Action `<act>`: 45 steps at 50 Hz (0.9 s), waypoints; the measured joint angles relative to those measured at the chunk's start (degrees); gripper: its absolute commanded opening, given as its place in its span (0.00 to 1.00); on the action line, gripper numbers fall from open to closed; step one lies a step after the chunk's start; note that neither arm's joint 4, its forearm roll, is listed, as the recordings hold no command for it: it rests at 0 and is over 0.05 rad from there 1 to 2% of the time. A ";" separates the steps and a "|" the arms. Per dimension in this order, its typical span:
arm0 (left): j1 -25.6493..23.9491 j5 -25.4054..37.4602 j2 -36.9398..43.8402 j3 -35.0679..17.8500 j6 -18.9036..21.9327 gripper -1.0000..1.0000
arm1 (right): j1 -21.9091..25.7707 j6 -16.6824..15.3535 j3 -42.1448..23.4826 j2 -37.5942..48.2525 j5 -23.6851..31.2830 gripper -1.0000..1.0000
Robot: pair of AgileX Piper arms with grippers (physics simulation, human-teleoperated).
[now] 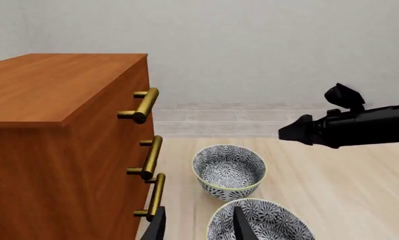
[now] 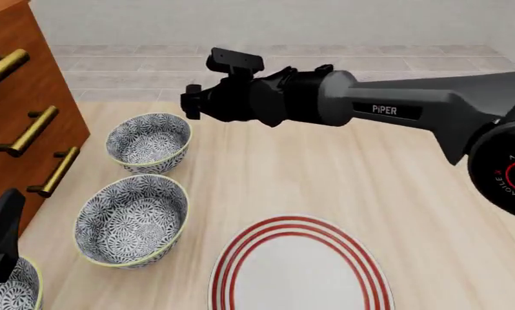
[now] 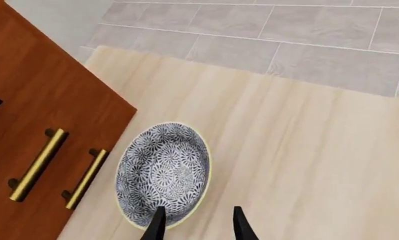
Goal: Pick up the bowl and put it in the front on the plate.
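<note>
- Three patterned bowls stand in a row beside the wooden drawer cabinet [image 2: 17, 97]: far bowl [image 2: 149, 142], middle bowl [image 2: 133, 219], near bowl [image 2: 8, 290], the last cut off by the frame's edge.
- Plate [image 2: 296, 271]: flat on the table [image 2: 395, 194], near the front edge, to the right of the middle bowl, nothing on it.
- Right gripper [image 3: 196, 222]: raised above the table, just right of the far bowl; fingers parted, nothing between them; one fingertip overlaps the far bowl's rim in the wrist view.
- Left gripper [image 1: 198, 227]: low beside the cabinet, over the near bowl; fingers spread, holding nothing.
</note>
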 measured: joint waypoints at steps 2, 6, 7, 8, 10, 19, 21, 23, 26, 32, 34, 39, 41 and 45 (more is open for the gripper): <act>0.00 0.00 0.00 0.00 0.00 1.00 | -0.15 0.12 -0.51 0.56 0.06 1.00; 0.00 0.00 0.00 0.00 0.00 1.00 | -0.29 0.51 -1.37 1.61 0.08 1.00; 0.00 0.00 0.00 0.00 0.00 1.00 | -0.31 0.62 -1.56 1.85 0.08 1.00; 0.00 0.00 0.00 0.00 0.00 1.00 | -0.33 0.73 -1.75 2.10 0.07 1.00; 0.00 0.00 0.00 0.00 0.00 1.00 | -0.38 0.96 -2.19 2.65 0.08 1.00; 0.00 0.00 0.00 0.00 0.00 1.00 | -0.44 1.92 -4.41 5.19 0.16 1.00; 0.00 0.00 0.00 0.00 0.00 1.00 | -0.44 2.08 -4.97 5.72 0.21 1.00; 0.00 0.00 0.00 0.00 0.00 1.00 | -0.45 2.25 -5.57 6.27 0.26 1.00; 0.00 0.00 0.00 0.00 0.00 1.00 | -0.46 2.49 -6.50 7.11 0.35 1.00; 0.00 0.00 0.00 0.00 0.00 1.00 | -0.48 2.93 -8.41 8.82 0.57 1.00; 0.00 0.00 0.00 0.00 0.00 1.00 | -0.43 3.11 -8.91 9.32 0.59 1.00; 0.00 0.00 0.00 0.00 0.00 1.00 | -0.25 3.46 -10.12 10.45 0.69 1.00; 0.00 0.00 0.00 0.00 0.00 1.00 | -0.19 3.55 -10.68 10.92 0.79 1.00; 0.00 0.00 0.00 0.00 0.00 1.00 | -0.02 3.67 -11.69 11.78 1.02 1.00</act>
